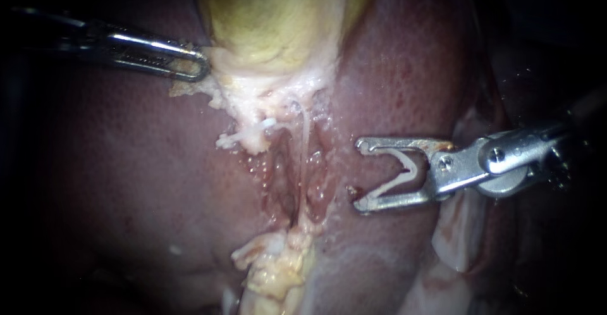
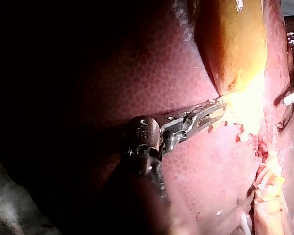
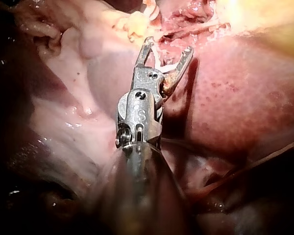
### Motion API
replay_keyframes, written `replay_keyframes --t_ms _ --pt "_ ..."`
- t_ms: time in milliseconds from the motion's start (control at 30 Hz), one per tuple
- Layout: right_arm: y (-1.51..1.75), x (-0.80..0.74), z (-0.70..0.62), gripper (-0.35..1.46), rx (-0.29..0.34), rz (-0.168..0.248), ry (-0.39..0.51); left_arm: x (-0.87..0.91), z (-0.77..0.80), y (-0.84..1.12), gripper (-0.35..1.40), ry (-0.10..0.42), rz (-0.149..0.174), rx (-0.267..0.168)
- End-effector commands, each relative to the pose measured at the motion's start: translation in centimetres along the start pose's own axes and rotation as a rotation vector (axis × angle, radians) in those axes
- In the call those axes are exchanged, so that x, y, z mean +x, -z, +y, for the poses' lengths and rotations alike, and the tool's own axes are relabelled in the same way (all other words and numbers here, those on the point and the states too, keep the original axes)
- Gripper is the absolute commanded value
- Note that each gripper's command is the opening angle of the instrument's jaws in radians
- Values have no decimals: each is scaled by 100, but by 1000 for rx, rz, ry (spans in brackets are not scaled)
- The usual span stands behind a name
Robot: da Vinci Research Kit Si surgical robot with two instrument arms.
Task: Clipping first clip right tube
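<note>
Centre right, the right tool (image 1: 359,176) holds an open white clip (image 1: 404,171), short of the right tube (image 1: 304,139) at centre. A crooked approach could snag liver (image 1: 126,182). Upper left, the left tool (image 1: 200,66) grips the gallbladder (image 1: 278,18) edge.

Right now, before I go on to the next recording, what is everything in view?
liver: one, dark red, all around the dissected groove
gallbladder: one, yellow-green, above the groove
pale tissue: ragged cream patch, at the gallbladder's lower edge
tube: one clearly seen, thin, whitish, running down the groove
clips: at least two, white, one spread open, held in the right instrument, another closed on the pale tissue left of the groove's top
left instrument: one, silver, shut on the pale tissue
right instrument: one, silver, beside the groove, not yet around the tube
</note>
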Motion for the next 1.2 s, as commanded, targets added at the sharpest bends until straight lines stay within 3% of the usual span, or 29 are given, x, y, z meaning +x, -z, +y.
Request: replay_keyframes --t_ms 33,200,400,567,767,1200 --pt "0 0 0 50 0 0 0 1 2 2 -35 2 0 -2" --pt "0 0 0 50 0 0 0 21 32 32 -35 24 -4 -8" --pt "-5 2 1 50 24 5 -1 45 62 58 -35 -2 22 -12" --pt "-21 4 4 49 64 12 5 41 63 55 -35 -4 24 -9" --pt "-52 0 8 49 79 13 -98 40 62 54 -35 -4 24 -8" --pt "-123 -15 9 48 145 135 -234 40 63 55 -35 -5 24 -8"
